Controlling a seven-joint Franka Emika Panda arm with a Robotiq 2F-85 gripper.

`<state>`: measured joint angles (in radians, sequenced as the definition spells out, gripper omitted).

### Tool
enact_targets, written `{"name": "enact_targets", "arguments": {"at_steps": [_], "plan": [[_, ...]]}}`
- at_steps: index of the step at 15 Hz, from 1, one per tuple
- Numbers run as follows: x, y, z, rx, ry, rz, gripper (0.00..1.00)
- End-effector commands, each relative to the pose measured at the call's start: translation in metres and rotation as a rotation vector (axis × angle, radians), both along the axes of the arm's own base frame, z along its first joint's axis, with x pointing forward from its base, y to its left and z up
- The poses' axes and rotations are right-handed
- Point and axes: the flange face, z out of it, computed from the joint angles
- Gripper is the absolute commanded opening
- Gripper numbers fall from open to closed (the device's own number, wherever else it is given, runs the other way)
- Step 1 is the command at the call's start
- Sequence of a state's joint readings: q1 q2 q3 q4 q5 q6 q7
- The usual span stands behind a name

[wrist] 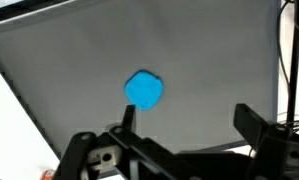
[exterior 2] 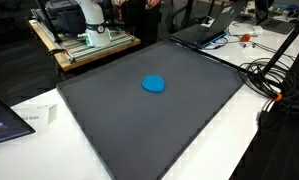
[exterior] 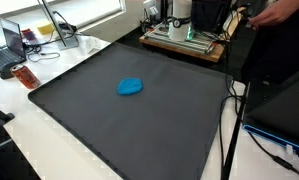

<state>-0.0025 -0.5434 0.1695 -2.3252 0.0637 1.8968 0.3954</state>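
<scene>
in the wrist view, at the left, a thin finger stands just below the blue lump [wrist: 144, 89] and slightly to its left. the broader finger is far to the right of the lump. so the fingers [wrist: 254, 122] are spread wide with nothing between them. the lump lies ahead of them, nearer the left one, and is not touched. the wrist looks down on the lump from well above. in both exterior views the lump rests near the middle of the dark mat [exterior: 89, 110] on the table [exterior: 19, 130]. the robot base [exterior: 179, 14] stands behind the lump, past the mat's far edge.
</scene>
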Motion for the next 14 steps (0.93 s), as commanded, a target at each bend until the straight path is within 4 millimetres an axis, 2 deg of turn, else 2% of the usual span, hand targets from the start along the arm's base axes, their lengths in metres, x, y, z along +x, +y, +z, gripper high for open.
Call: {"name": "enact_targets", "arguments": {"at_steps": [1,7,14], "plan": [[0.008,0.001,0.027,0.088,0.098,-0.017,1.00],[0.006,0.012,0.048,0.210,0.224,-0.002,1.00],[0.013,-0.002,0.047,0.284,0.284,0.001,1.00]]}}
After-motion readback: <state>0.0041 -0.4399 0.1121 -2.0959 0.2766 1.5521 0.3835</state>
